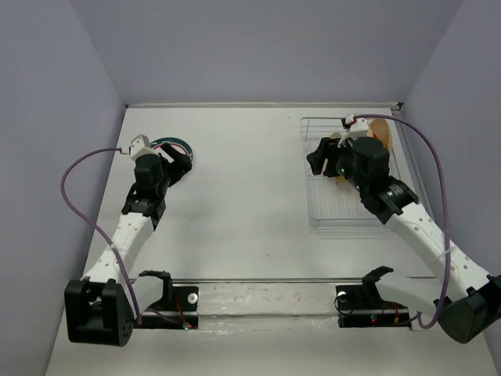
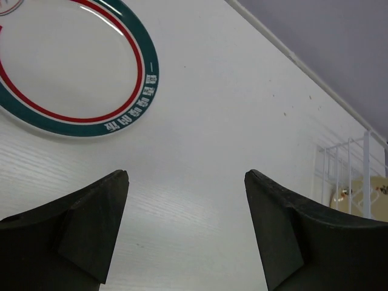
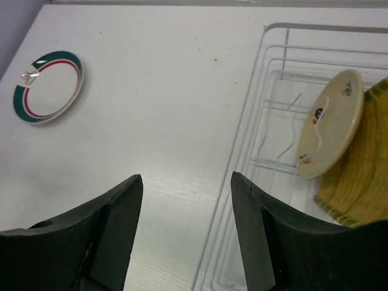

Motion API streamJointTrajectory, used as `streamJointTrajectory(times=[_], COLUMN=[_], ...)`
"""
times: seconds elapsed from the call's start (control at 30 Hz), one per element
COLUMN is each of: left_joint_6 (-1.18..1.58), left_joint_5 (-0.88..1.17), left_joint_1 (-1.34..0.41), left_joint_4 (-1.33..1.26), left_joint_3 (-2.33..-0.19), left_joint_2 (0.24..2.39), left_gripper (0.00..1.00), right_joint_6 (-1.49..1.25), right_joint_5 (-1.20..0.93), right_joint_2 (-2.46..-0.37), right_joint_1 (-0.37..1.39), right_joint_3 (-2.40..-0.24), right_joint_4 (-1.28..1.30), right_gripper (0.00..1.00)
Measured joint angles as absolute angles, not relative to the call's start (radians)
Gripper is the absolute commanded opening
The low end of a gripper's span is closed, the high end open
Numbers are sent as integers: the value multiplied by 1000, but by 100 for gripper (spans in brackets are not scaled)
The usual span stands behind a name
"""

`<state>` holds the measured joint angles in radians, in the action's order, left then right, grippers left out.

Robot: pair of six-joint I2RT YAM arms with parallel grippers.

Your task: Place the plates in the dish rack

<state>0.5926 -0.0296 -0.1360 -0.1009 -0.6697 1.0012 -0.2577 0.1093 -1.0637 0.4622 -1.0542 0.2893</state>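
A white plate with a green-red rim [image 1: 171,144] lies flat at the table's far left, also in the left wrist view [image 2: 66,66] and the right wrist view [image 3: 48,86]. My left gripper [image 1: 180,160] is open and empty, just right of it [image 2: 187,182]. The white wire dish rack [image 1: 333,205] stands at the far right [image 3: 267,121]. A cream plate with a bird design [image 3: 330,124] and a yellow patterned plate [image 3: 361,182] stand upright in it. My right gripper [image 1: 322,159] is open and empty over the rack's left edge [image 3: 187,179]. The other plates are hidden.
A tan plate edge [image 1: 381,129] shows in the rack behind the right arm. The rack's corner and the cream plate also show in the left wrist view [image 2: 348,176]. A rail with two stands [image 1: 266,290] runs along the near edge. Walls enclose the table.
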Motion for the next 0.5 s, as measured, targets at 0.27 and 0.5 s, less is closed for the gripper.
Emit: streamJointTrajectory(times=[0.27, 0.5], left_joint_6=[722, 778], left_joint_5=[-208, -225], left_joint_1=[-37, 128], left_joint_4=[-203, -221], left_joint_3=[-670, -665], left_joint_2=[1240, 1402], left_gripper=[88, 85], right_joint_6=[-302, -307], right_joint_5=[-23, -57], right_joint_2=[-988, -928], right_joint_1=[599, 604], right_joint_3=[-960, -949], right_joint_4=[269, 270], right_gripper=[66, 66])
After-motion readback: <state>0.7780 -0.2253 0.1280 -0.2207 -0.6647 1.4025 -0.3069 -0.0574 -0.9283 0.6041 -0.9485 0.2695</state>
